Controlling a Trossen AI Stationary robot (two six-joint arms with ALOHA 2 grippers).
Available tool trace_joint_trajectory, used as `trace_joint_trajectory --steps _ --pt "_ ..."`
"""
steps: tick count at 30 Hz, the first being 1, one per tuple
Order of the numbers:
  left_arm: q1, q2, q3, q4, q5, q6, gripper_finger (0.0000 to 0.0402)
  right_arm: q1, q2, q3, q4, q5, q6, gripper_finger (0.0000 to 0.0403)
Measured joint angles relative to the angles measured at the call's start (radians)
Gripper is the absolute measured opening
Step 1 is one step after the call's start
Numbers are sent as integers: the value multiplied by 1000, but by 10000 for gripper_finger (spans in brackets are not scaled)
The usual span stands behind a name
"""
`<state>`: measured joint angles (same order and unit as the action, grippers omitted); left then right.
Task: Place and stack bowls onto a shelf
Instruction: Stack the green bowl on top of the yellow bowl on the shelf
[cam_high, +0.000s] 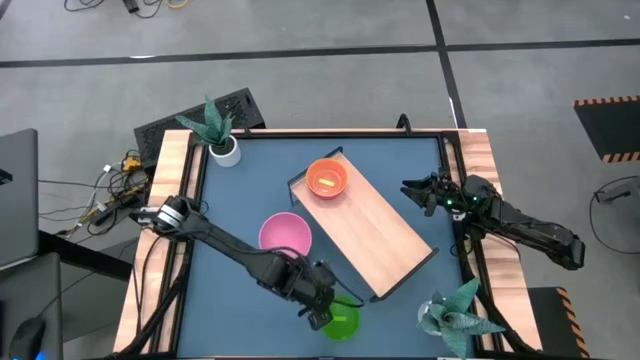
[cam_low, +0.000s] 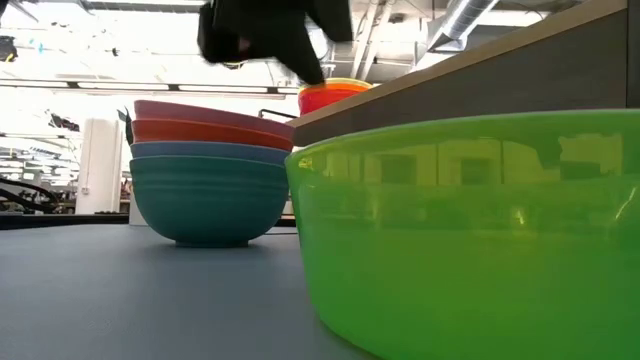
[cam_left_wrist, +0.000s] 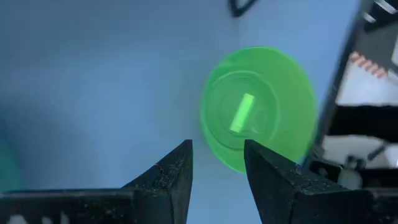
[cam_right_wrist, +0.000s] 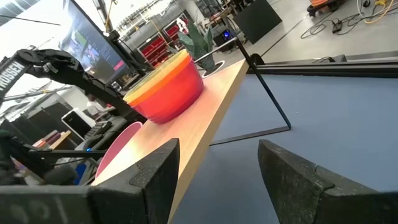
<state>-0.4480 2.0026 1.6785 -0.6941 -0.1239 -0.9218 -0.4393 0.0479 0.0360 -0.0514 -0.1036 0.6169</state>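
Observation:
A green bowl (cam_high: 343, 320) stands on its base on the blue table near the front edge; it fills the foreground of the low view (cam_low: 470, 230). My left gripper (cam_left_wrist: 217, 155) hovers open above it, by its rim, touching nothing. A stack of bowls with a pink one on top (cam_high: 285, 234) stands on the table beside the shelf; the low view shows teal, blue and red bowls under it (cam_low: 210, 185). The light wooden shelf (cam_high: 385, 235) lies at a slant mid-table and carries an orange-red bowl stack (cam_high: 326, 179) at its far end. My right gripper (cam_right_wrist: 217, 162) waits open at the right edge.
A plant in a white pot (cam_high: 222, 140) stands at the far left corner, and another plant (cam_high: 455, 310) at the near right corner. Wooden side rails (cam_high: 170, 190) border the table. Bare blue tabletop (cam_high: 230, 290) lies left of the green bowl.

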Motion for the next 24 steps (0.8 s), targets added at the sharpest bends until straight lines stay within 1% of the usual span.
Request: trace_joint_trajectory --steps 4,7,11,17,20,22,24 --pt "0 0 -84 136 -5 -89 128 0 0 0 0 0 0 245" --pt "0 0 -126 216 -9 -122 128 0 0 0 0 0 0 245" --pt "-1 24 -130 224 -21 -132 128 0 0 0 0 0 0 245" --pt "0 92 -130 240 7 -160 128 0 0 0 0 0 0 245" --pt "-1 98 -130 226 5 -182 127 0 0 0 0 0 0 245" --pt "2 100 -130 231 4 -182 121 0 0 0 0 0 0 245" --pt "3 102 -130 230 8 -182 102 -1 0 0 0 0 0 245"
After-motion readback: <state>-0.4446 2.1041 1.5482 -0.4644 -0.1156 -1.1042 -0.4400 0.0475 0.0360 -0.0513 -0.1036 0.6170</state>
